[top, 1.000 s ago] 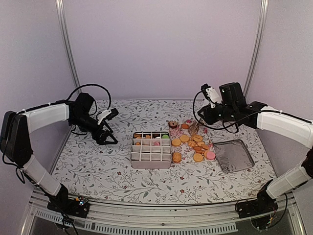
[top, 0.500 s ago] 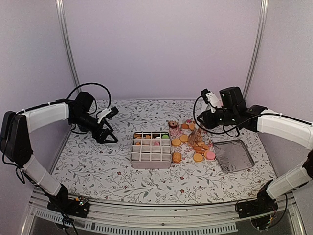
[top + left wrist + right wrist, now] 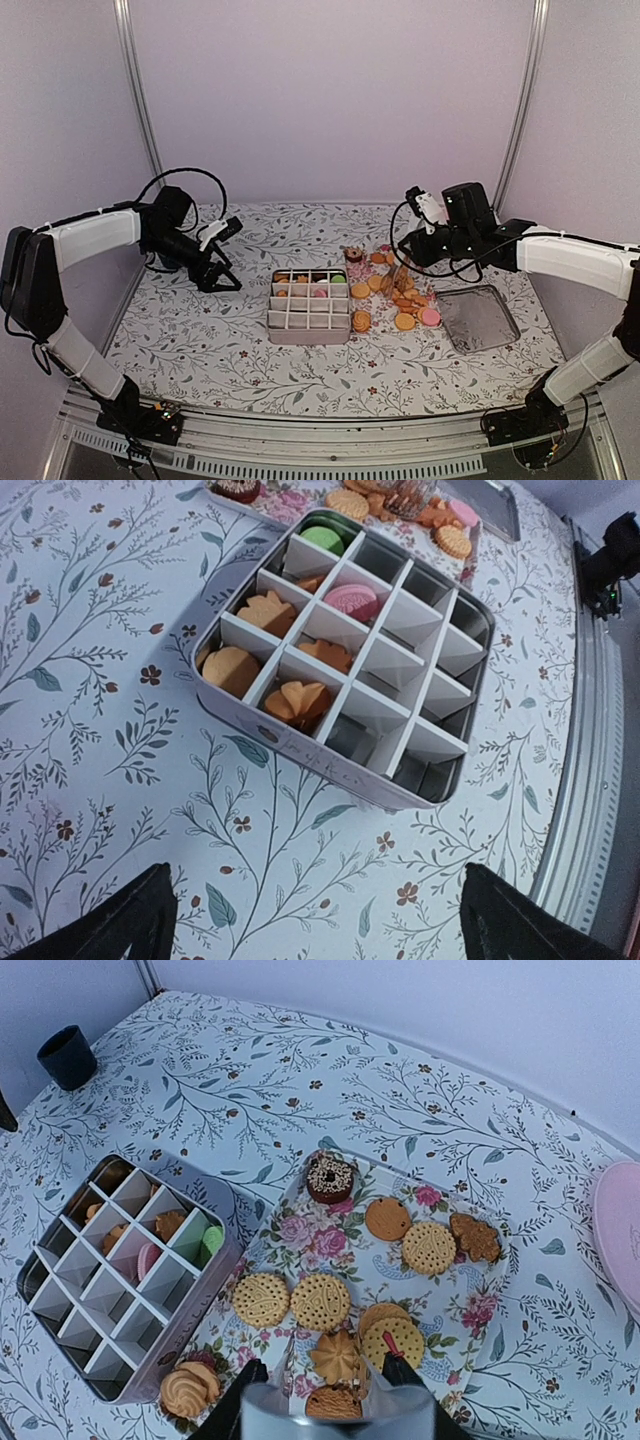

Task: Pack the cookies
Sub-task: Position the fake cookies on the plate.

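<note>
Cookies (image 3: 320,1302) lie just beyond the right tool (image 3: 323,1370) (jaws parted).

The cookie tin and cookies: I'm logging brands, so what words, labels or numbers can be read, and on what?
No text is readable in any view.
The pink cookie in the tin bears an embossed mark, too blurred to read.

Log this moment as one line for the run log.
left gripper: open, empty, apart from divided tin | right gripper: closed on clear tongs, over cookies on floral tray | tin: partly filled
</note>
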